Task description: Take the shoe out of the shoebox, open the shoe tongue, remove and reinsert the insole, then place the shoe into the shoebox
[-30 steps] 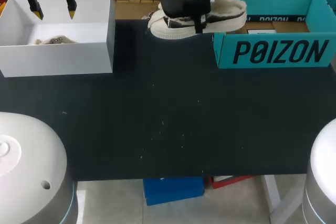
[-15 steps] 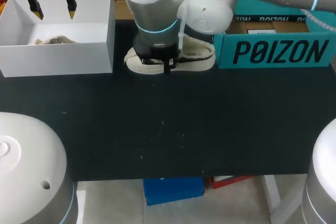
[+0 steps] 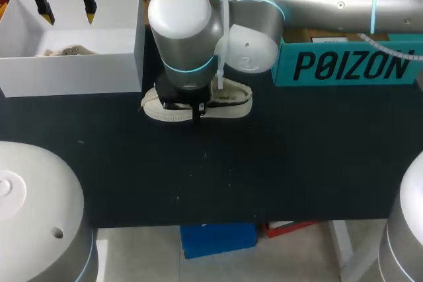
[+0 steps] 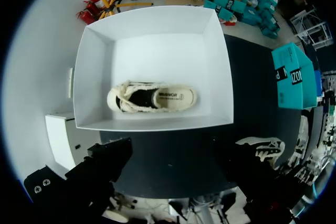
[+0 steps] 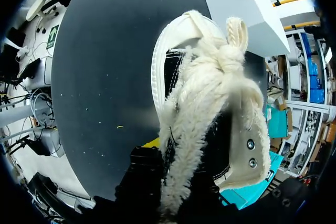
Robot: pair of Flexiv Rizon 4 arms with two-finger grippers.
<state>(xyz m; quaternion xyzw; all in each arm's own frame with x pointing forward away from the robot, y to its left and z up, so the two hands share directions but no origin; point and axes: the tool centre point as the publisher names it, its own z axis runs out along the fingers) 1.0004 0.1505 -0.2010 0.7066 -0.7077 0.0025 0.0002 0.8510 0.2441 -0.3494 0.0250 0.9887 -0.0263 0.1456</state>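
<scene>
The shoe is out of the teal box and is held under the right gripper, low over the table. From the gripper, the teal box lies off to one side and the white box to the other. The grip looks pinched shut on one side wall of the shoe: one yellow tip is seen pressed to the side wall, while the other is hidden by the fleecy collar. The toe points ahead of the fingers. Whether the sole is touching the table cannot be told.

So this is judged to be the set-down. It is best done slowly, with the sole brought flat before anything is let go. The fingers should be parted only once the weight is borne by the table, or the shoe may tip onto its side. The thick laces drape close by the fingers and should be watched for snagging as the gripper is lifted off. Room should be left around the shoe so the tongue can be reached next.

The left gripper hangs above the white box with its tips apart and nothing held. A second shoe lies in the box straight ahead of it.
</scene>
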